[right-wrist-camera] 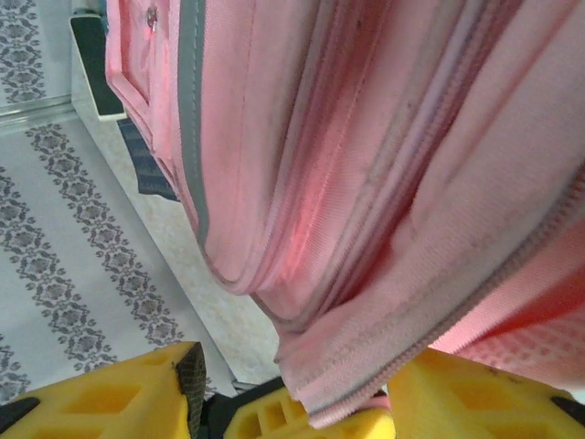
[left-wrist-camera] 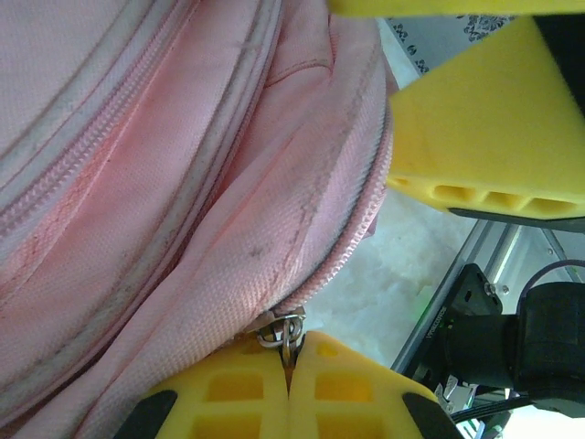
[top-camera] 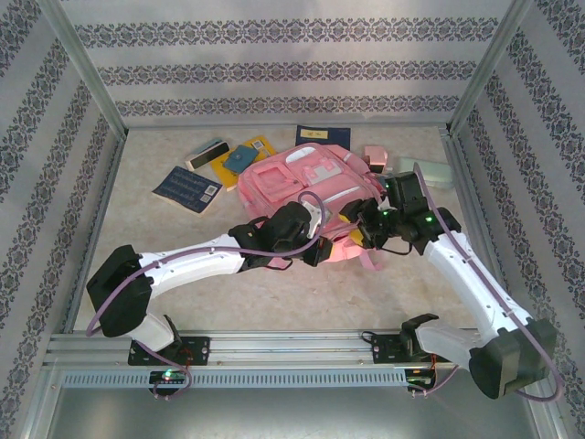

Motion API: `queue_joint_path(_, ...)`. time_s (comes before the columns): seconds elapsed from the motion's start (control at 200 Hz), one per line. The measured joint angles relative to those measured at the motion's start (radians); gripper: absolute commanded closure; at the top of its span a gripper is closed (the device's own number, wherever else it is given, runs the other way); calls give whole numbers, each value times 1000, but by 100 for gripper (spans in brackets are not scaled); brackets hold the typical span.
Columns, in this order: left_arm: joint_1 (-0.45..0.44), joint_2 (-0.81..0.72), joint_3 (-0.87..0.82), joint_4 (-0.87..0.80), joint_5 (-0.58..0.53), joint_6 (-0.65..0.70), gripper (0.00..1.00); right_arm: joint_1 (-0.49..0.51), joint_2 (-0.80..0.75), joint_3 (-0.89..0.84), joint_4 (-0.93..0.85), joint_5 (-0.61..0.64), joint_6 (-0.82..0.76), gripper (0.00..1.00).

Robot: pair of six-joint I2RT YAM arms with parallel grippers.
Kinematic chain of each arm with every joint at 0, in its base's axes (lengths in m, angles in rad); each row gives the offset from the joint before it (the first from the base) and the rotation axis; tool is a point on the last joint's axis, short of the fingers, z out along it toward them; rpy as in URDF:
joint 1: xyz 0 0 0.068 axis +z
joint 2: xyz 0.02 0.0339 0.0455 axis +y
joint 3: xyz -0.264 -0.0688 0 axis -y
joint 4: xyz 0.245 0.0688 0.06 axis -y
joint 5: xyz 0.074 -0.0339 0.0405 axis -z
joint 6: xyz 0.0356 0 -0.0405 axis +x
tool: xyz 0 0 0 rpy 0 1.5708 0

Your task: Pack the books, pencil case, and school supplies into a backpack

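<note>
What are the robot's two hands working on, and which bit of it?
The left gripper pinches the backpack by its metal zipper pull. The right gripper is closing on its zippered fabric edge.

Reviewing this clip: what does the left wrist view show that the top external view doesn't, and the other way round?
Left wrist alone: the left gripper with its yellow jaws pressed together on the backpack's metal zipper pull, and the weave and zipper tape up close.

Top external alone: the layout of the table, with the books to the left of the backpack, the pencil case to its right, a pink block behind it, and both arms reaching in.

Shared: the pink backpack, and the right gripper close by on its right.
</note>
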Motion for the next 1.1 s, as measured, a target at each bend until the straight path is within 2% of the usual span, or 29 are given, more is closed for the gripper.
queue_joint_path(0.11, 0, 0, 2, 0, -3, 0, 100, 18, 31, 0, 13, 1, 26, 53)
queue_joint_path(0.165, 0, 0, 3, -3, -5, 0, 100, 26, 42, 0, 9, 5, 34, 59)
queue_joint_path(0.225, -2, 0, 3, -7, -11, 0, 100, 34, 50, 0, -2, 11, 45, 71)
queue_joint_path(0.325, -6, 0, 3, -10, -19, 0, 100, 37, 56, 0, -16, 21, 55, 100)
queue_joint_path(0.56, -10, -17, -15, -14, -41, 0, 100, 34, 53, 0, -56, 42, 44, 100)
queue_joint_path(0.804, -3, -163, -166, -8, -84, -12, 100, 28, 41, 0, -71, 21, 6, 100)
queue_joint_path(0.939, 32, -241, -235, -10, -87, -12, 100, 28, 33, 0, -72, 4, -32, 100)
queue_joint_path(1.099, 122, -314, -303, -17, -84, -14, 100, 28, 24, 14, -84, 9, -108, 100)
